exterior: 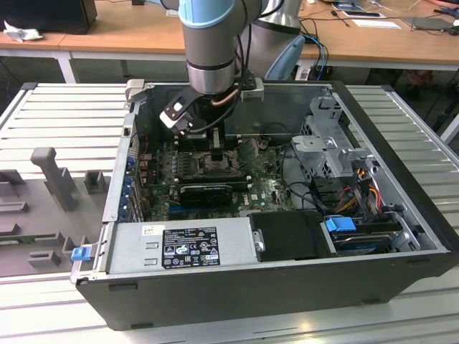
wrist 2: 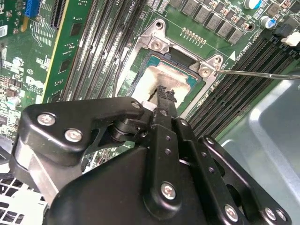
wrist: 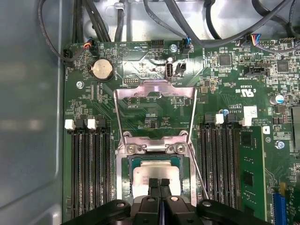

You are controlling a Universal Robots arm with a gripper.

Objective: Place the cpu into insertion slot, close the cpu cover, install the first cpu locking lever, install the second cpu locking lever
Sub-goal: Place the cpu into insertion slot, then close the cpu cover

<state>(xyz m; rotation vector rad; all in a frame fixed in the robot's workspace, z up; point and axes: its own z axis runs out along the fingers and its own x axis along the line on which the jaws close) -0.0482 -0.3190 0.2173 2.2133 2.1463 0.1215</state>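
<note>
Cpu (wrist: 157, 171) is lying flat in the insertion slot (wrist: 125, 178), its near edge hiding behind the gripper (wrist: 159, 183). It is showing pale and square. Gripper fingers are pressing together just above it, with nothing visible between them. The cpu cover (wrist: 154, 89) is standing flipped open beyond. RAM slots (wrist: 91, 168) are crowding both sides.
</note>
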